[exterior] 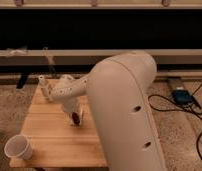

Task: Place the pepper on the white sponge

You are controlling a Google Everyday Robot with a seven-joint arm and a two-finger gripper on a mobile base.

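One wooden bench (54, 145), one white cup (18, 147) at its front left corner, one arm (119, 105), one hand (75, 119) low over bench middle, one dark red pepper (74, 118) at hand, one blue device (182, 96) on floor

My arm's white shell (126, 110) hides the wooden table's (49, 135) right side. The gripper (75, 118), low over the table's middle right of the white cup (18, 148), shows as a pale blur; I cannot tell whether it touches the tabletop. The shell's base runs off the lower edge.
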